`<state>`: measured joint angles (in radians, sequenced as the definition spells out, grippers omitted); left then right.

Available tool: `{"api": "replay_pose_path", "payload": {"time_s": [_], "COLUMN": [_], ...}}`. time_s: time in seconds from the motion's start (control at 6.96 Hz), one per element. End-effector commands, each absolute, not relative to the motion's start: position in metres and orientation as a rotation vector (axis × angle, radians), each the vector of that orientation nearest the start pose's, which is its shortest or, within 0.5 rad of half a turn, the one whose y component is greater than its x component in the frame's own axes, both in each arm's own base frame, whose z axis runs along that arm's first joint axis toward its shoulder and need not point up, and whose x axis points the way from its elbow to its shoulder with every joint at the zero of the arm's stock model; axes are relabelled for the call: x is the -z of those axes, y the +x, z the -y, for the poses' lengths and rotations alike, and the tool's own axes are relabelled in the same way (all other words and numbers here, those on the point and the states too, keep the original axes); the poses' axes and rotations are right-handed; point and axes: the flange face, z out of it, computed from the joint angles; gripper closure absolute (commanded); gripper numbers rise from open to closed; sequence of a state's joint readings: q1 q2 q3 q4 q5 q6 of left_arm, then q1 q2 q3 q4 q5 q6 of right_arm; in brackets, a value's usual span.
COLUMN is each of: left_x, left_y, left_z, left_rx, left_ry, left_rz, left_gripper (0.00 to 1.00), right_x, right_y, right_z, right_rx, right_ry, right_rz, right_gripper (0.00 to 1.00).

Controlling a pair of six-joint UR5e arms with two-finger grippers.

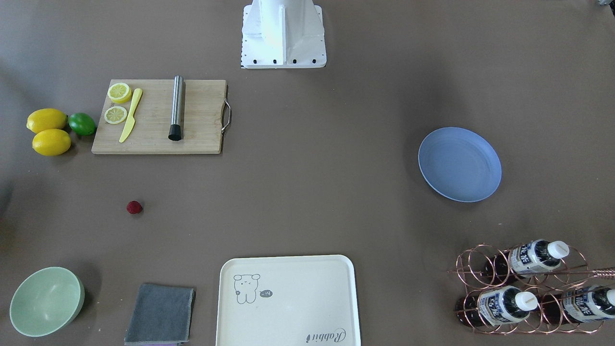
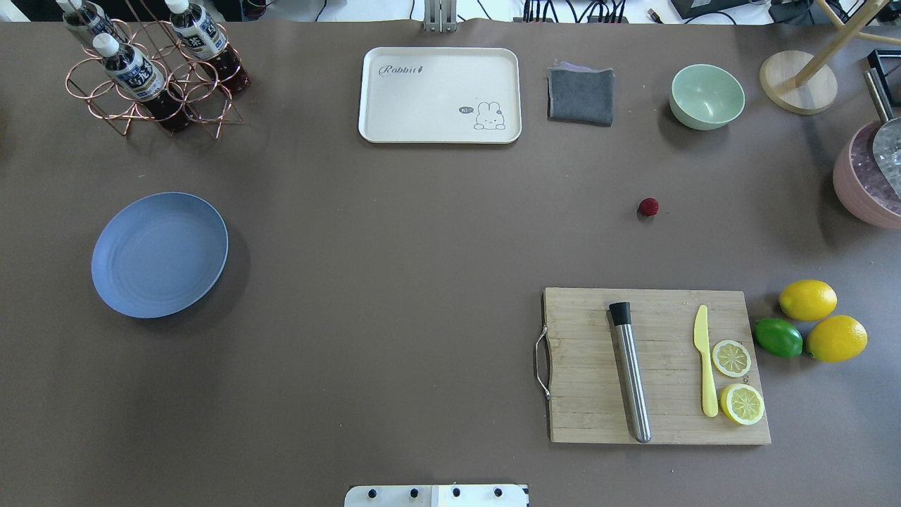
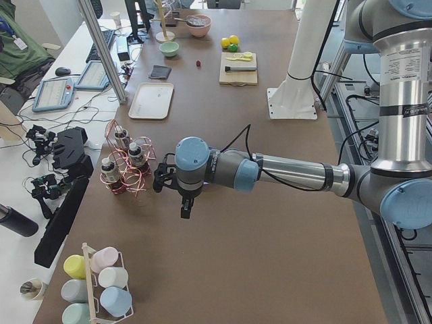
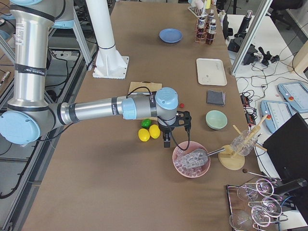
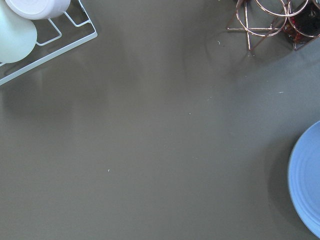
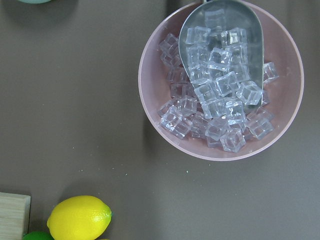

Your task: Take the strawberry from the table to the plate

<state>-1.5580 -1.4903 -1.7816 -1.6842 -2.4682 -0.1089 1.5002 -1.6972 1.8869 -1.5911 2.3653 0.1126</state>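
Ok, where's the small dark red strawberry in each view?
Front-facing: small dark red strawberry lower left, below the wooden cutting board.
Overhead: strawberry right, above that board.
Exterior left: strawberry top, left of the board.
Exterior right: strawberry centre, right of the board.
Left wrist: absent.
Right wrist: absent.

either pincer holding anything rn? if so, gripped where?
Strawberry lies free on the table, unheld. Left pincer and right pincer show only in side views: nothing visible in them, not certain.
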Motion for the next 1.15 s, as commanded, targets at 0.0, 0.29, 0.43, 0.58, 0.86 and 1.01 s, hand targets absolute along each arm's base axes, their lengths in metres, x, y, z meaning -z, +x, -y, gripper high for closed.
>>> {"api": "replay_pose_path", "payload": {"time_s": [0.0, 0.29, 0.43, 0.58, 0.86, 1.01], "left_x": [-0.538, -0.53, -0.534, -0.544, -0.554, -0.56], "left_y": [-0.042, -0.021, -0.002, 0.0, 0.029, 0.039], "left_z": [0.492, 0.51, 0.514, 0.517, 0.522, 0.523], "left_rx": [0.055, -0.01, -0.081, -0.097, -0.177, -0.13], "left_ry": [0.162, 0.21, 0.268, 0.306, 0.357, 0.382], "left_rz": [-0.955, -0.962, -0.972, -0.961, -0.965, -0.987], "left_gripper": [0.02, 0.02, 0.02, 0.02, 0.02, 0.02], "right_x": [-0.542, -0.509, -0.485, -0.467, -0.452, -0.455], "right_y": [0.03, 0.013, -0.004, -0.024, -0.048, -0.056], "right_z": [0.463, 0.486, 0.501, 0.513, 0.524, 0.527], "right_rx": [0.04, 0.091, 0.105, 0.101, 0.134, 0.157], "right_ry": [0.126, 0.166, 0.183, 0.179, 0.191, 0.214], "right_rz": [0.807, 0.859, 0.878, 0.879, 0.856, 0.861], "right_gripper": [0.0, 0.0, 0.0, 0.0, 0.0, 0.0]}}
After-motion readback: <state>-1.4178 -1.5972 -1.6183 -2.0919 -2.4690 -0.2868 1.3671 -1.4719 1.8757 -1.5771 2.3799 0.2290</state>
